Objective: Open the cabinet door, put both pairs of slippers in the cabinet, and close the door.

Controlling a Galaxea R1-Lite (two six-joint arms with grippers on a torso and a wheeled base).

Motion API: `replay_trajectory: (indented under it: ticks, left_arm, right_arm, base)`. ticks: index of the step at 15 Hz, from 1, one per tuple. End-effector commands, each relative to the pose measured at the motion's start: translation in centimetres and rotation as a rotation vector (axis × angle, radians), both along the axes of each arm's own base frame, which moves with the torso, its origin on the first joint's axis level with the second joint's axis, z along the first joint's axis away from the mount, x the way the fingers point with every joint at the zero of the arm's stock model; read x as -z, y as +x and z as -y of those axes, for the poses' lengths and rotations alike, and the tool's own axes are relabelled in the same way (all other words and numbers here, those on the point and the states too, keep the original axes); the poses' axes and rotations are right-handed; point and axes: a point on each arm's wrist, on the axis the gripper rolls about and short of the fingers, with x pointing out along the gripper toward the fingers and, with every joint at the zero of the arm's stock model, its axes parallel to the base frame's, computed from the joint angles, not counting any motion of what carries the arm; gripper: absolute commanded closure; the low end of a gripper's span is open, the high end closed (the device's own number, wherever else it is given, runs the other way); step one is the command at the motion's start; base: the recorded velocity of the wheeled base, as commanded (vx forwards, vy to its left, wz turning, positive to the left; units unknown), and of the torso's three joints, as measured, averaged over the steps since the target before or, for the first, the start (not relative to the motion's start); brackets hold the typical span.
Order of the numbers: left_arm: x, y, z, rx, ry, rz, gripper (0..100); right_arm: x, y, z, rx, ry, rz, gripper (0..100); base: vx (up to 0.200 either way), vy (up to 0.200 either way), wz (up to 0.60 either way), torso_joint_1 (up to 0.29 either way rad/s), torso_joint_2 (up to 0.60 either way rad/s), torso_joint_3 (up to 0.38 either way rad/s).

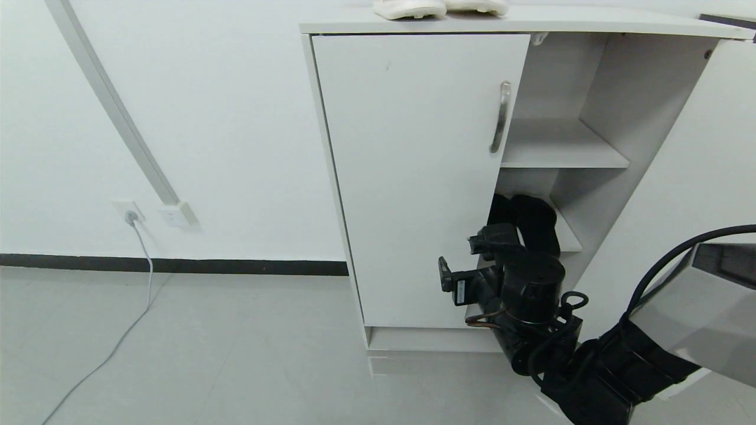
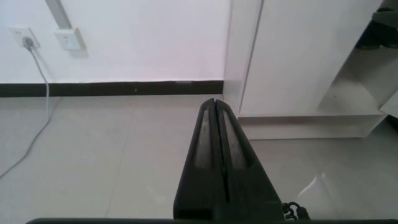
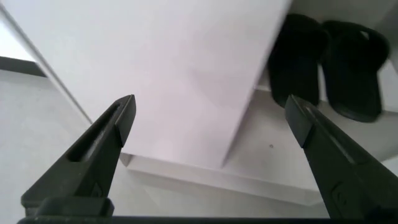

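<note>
- Cabinet (image 1: 590, 26): white and two-doored. The left door (image 1: 413, 177) is shut and has a metal handle (image 1: 501, 117) at its inner edge. The right door (image 1: 697, 177) stands swung open and is cut off at the side of the head view.
- White slippers (image 1: 440, 7): these lie on top of the cabinet. The upper edge of the head view crops them, so we see only their near ends.
- Black slippers (image 1: 534, 221): this pair lies on the lower shelf (image 1: 568, 239) in the open right half, under the bare upper shelf (image 1: 555, 144). In the head view the left door's edge and the right arm hide part of them. The right wrist view shows the two side by side, one partly behind the door's edge.
- Right gripper (image 1: 466, 260): released, with jaws spread wide and nothing between them. It sits low in front of the cabinet, at the inner bottom corner of the left door. It is near the black slippers but apart from them.
- Left gripper (image 2: 214, 104): clenched, with fingers pressed flat together and nothing held. It hangs over the grey floor (image 2: 112, 155), pointing toward the cabinet's base and apart from it.
- Compartment below the lower shelf: the right arm hides it in the head view, so we cannot tell what it holds.
- Wall socket (image 1: 130, 212): set on the wall left of the cabinet, with a grey cable (image 1: 144, 277) trailing down to the floor.
</note>
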Motion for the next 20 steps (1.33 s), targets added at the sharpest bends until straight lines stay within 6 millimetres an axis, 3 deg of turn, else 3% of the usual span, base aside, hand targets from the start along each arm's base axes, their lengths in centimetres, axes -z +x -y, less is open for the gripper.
replay_trajectory:
  ticks: [1, 20]
  left_arm:
    - [0.00, 0.01, 0.00, -0.002, 0.000, -0.001, 100]
    - [0.00, 0.01, 0.00, 0.000, -0.002, -0.001, 100]
  right_arm:
    - [0.30, -0.02, 0.04, -0.003, -0.007, -0.006, 0]
    - [1.06, 0.02, -0.01, -0.010, -0.036, -0.014, 0]
  base:
    - [0.000, 0.000, 0.00, 0.000, 0.00, 0.000]
    - [0.000, 0.000, 0.00, 0.000, 0.00, 0.000]
